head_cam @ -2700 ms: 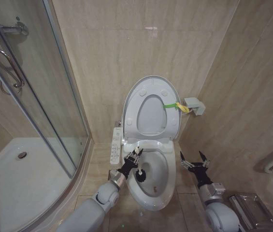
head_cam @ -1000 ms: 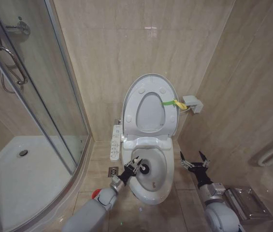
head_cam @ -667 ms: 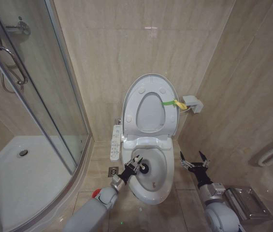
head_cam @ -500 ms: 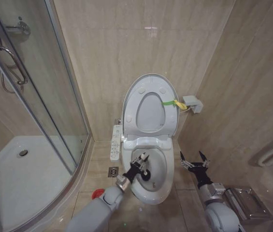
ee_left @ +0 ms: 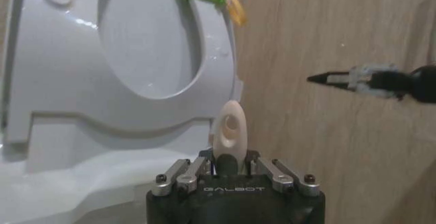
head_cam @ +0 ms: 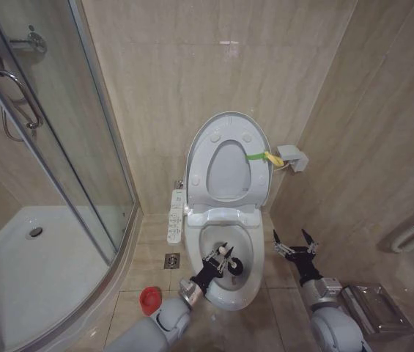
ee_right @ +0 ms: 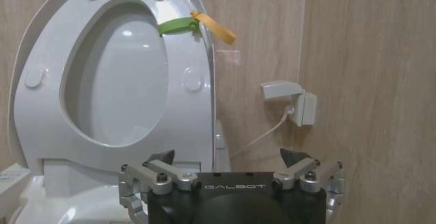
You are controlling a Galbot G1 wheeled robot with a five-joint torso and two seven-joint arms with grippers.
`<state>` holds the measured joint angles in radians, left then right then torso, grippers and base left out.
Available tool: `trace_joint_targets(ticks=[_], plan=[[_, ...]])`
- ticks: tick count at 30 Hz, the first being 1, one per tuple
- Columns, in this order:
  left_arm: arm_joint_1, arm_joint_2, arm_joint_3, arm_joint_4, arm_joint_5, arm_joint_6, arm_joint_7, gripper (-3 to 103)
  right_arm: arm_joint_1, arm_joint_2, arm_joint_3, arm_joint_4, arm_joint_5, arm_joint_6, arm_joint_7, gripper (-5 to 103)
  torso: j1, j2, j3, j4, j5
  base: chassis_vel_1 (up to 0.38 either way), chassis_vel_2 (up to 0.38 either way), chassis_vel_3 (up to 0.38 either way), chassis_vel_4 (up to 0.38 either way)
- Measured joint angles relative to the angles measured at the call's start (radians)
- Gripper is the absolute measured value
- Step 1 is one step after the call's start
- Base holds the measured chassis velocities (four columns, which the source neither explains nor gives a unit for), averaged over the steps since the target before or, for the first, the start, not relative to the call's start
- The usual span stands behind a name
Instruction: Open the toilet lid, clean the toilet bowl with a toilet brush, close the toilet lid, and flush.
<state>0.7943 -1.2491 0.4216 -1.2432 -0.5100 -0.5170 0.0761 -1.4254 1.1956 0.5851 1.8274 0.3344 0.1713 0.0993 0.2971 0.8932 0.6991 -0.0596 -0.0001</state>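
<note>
Toilet lid (head_cam: 228,161): raised upright against the wall.
Left gripper (head_cam: 219,261): over the toilet bowl (head_cam: 245,291), clamped on the toilet brush (head_cam: 234,267), black head down inside the bowl.
Right gripper (head_cam: 294,246): beside the bowl's right side, fingers spread wide, holding nothing.
Red cup (head_cam: 149,300): on the floor, left of the bowl.

White lid (head_cam: 228,158), glossy, a green strap (head_cam: 256,156) with a yellow tail on its edge; white bowl (head_cam: 245,284) below. Brush (head_cam: 234,265): black head, pale cream handle. Left gripper (head_cam: 217,262) black with silver fingers, white lettering on its body; right gripper (head_cam: 295,246) black and silver too. Red cup (head_cam: 149,300) on beige floor tiles. Walls (head_cam: 192,66) beige, faintly veined. White socket (head_cam: 292,158)
</note>
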Motion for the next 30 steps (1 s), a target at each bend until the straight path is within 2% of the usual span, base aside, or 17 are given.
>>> trace_joint_targets(ticks=[2, 5, 8, 11, 17, 19, 23, 26, 30], plan=[[-0.002, -0.004, -0.008, 0.015, 0.0, -0.004, 0.011, 26, 0.0, 0.0, 0.0, 0.0, 0.0, 0.0, 0.0, 100, 0.0, 0.0, 0.0, 0.0, 0.0, 0.0, 0.0, 0.0, 0.0], [-0.022, -0.031, -0.064, 0.102, -0.006, -0.027, 0.047, 26, 0.0, 0.0, 0.0, 0.0, 0.0, 0.0, 0.0, 100, 0.0, 0.0, 0.0, 0.0001, 0.0, 0.0, 0.0, 0.0, 0.0], [-0.032, -0.037, -0.076, 0.123, -0.011, -0.031, 0.06, 26, 0.0, 0.0, 0.0, 0.0, 0.0, 0.0, 0.0, 100, 0.0, 0.0, 0.0, 0.0001, 0.0, 0.0, 0.0, 0.0, 0.0], [-0.034, -0.037, -0.07, 0.111, -0.021, -0.031, 0.056, 26, 0.0, 0.0, 0.0, 0.0, 0.0, 0.0, 0.0, 100, 0.0, 0.0, 0.0, 0.0001, 0.0001, 0.0, 0.0, 0.0, 0.0], [0.005, -0.016, -0.001, -0.031, -0.062, -0.005, 0.007, 26, 0.0, 0.0, 0.0, 0.0, 0.0, 0.0, 0.0, 100, 0.0, 0.0, 0.0, 0.0, 0.0, 0.0, 0.0, 0.0, 0.0], [0.029, -0.004, 0.02, -0.087, -0.065, 0.012, -0.012, 26, 0.0, 0.0, 0.0, 0.0, 0.0, 0.0, 0.0, 100, 0.0, 0.0, 0.0, 0.0003, 0.0002, 0.0, 0.0, 0.0, 0.0], [0.057, 0.014, 0.032, -0.124, -0.048, 0.024, -0.022, 26, 0.0, 0.0, 0.0, 0.0, 0.0, 0.0, 0.0, 100, 0.0, 0.0, 0.0, 0.0004, 0.0002, 0.0, 0.0, 0.0, 0.0], [0.062, 0.016, 0.025, -0.11, -0.031, 0.022, -0.021, 26, 0.0, 0.0, 0.0, 0.0, 0.0, 0.0, 0.0, 100, 0.0, 0.0, 0.0, 0.0003, 0.0001, 0.0, 0.0, 0.0, 0.0], [0.052, 0.011, -0.009, -0.031, 0.004, -0.005, 0.003, 26, 0.0, 0.0, 0.0, 0.0, 0.0, 0.0, 0.0, 100, 0.0, 0.0, 0.0, 0.0001, 0.0, 0.0, 0.0, 0.0, 0.0]])
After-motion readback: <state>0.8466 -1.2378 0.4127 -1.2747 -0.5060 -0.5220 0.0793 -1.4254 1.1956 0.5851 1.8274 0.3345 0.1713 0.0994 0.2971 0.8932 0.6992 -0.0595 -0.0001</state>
